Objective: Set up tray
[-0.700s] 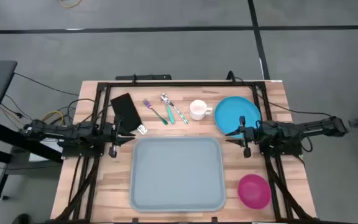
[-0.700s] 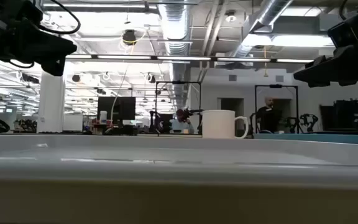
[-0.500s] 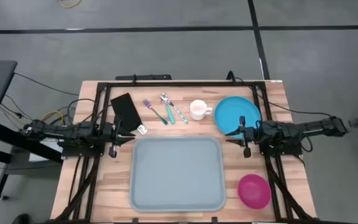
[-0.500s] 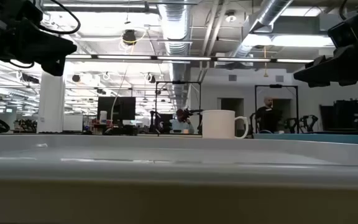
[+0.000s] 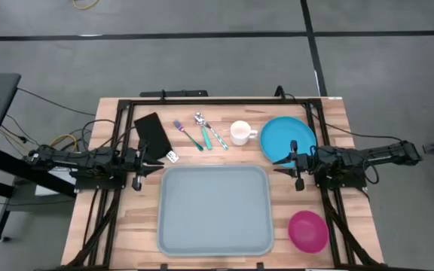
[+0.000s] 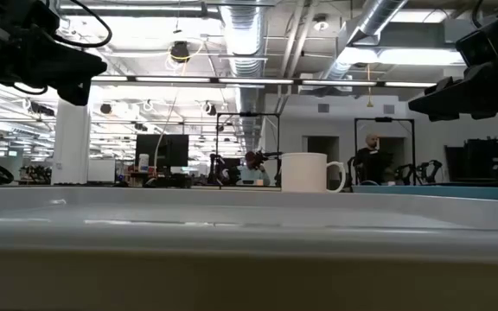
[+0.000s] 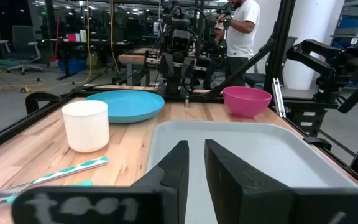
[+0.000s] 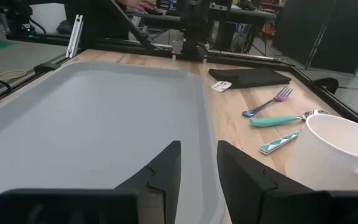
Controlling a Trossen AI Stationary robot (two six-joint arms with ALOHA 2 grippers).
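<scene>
The large grey-blue tray (image 5: 214, 209) lies flat on the wooden table, at the middle of its near half, with nothing on it. My left gripper (image 5: 159, 164) hovers just off the tray's far left corner and points toward the table's right. Its fingers (image 7: 182, 163) stand a narrow gap apart. My right gripper (image 5: 279, 165) hovers off the tray's far right corner and points left, with its fingers (image 8: 166, 163) slightly apart. Both grippers hold nothing. In the low view the tray's rim (image 6: 249, 226) fills the foreground.
Along the far side lie a black napkin (image 5: 153, 132), a purple-headed fork (image 5: 189, 135), two spoons (image 5: 211, 132), a white mug (image 5: 241, 132) and a round blue plate (image 5: 287, 139). A pink bowl (image 5: 308, 230) sits at the near right. A person (image 7: 240, 28) stands beyond the table.
</scene>
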